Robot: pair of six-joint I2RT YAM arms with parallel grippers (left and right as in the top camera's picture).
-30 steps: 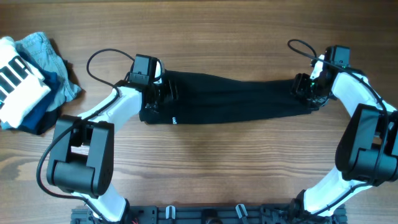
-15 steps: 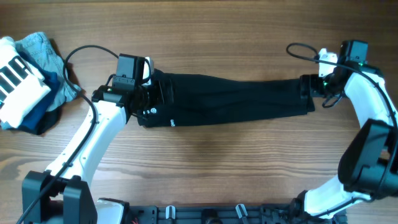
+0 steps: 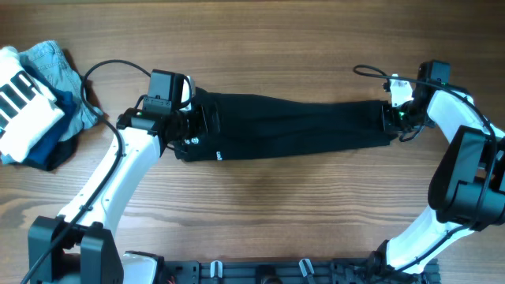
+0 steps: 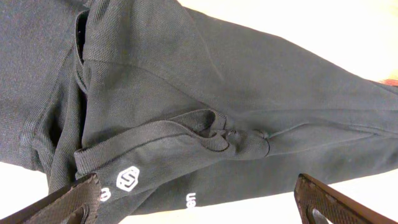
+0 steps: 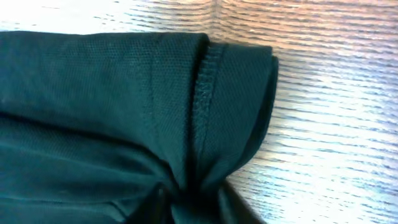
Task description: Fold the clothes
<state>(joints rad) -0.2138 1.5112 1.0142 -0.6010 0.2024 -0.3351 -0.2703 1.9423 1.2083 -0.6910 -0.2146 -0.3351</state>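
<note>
- Black shirt (image 3: 292, 126) lies stretched in a long band across the far half of the wooden table (image 3: 276, 213), with one gripper at each end.
- Change versus half a second ago: your right gripper (image 3: 393, 117) was off past the shirt's right end and now sits on that end. The shirt's outline looks the same.
- The left arm matches the half-second-old frame. Against the one-second-old frame, it has shifted left and its lower links have swung out.
- Left gripper (image 3: 192, 126) is released. In the left wrist view its fingertips (image 4: 78, 198) sit wide apart at the bottom corners, with the cloth beyond them. You can't tell from this view whether the tips touch the fabric.
- Right gripper is clenched on the black shirt. In the right wrist view the cloth gathers into a pinch at the bottom edge (image 5: 189, 208), with the stitched hem (image 5: 203, 93) folded over just above it.
- Pile of clothes (image 3: 35, 95) sits at the table's left edge, well apart from the shirt. It has a white piece with black stripes, a light blue piece and a navy piece.
- Markings: there's a white hexagon logo (image 4: 127, 179) on the sleeve cuff (image 4: 155, 134). White lettering (image 4: 190, 200) beside it is cropped, so you can't read it.
</note>
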